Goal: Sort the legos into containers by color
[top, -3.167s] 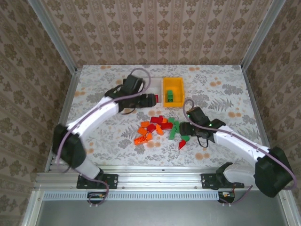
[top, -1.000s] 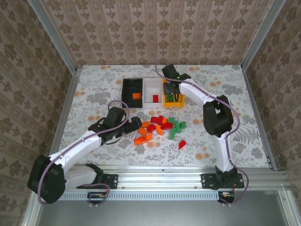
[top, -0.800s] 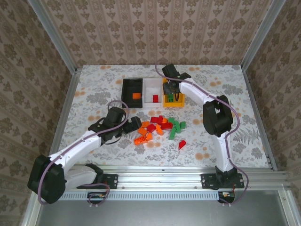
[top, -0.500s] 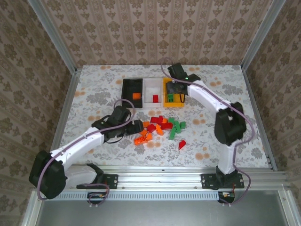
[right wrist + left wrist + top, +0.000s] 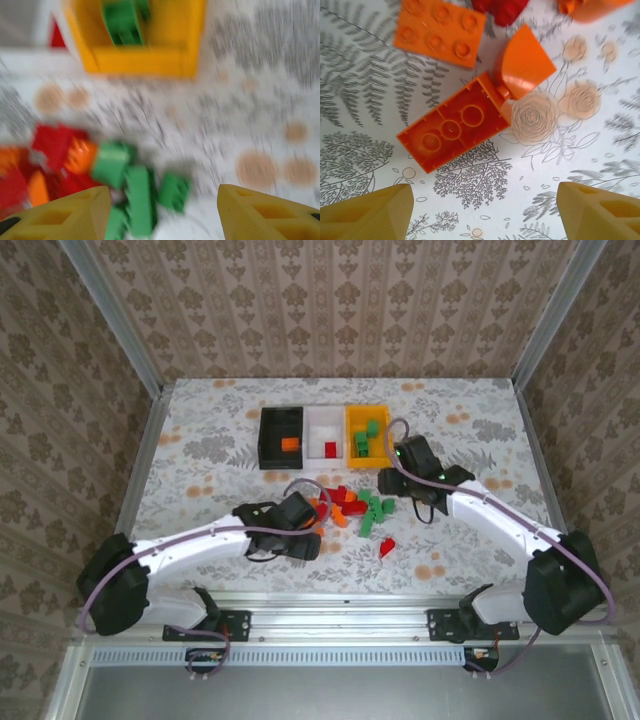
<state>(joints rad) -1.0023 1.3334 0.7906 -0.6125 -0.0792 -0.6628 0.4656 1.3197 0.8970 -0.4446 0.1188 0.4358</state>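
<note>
Hovering over the near-left edge of the loose lego pile (image 5: 345,508), the left gripper (image 5: 485,200) stands wide and empty, lined up just short of an overturned orange brick (image 5: 454,129), judged the next pick for the black bin (image 5: 268,440), which holds orange. The right gripper (image 5: 162,200), jaws apart and empty, sits between the yellow bin (image 5: 145,62), holding green, and the pile's green bricks (image 5: 136,197). The white bin (image 5: 322,425) holds red.

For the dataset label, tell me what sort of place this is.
Probably a robot test cell: a table fenced by aluminium posts and wallpapered panels, left arm and right arm bolted at its near rail, legos and containers.
</note>
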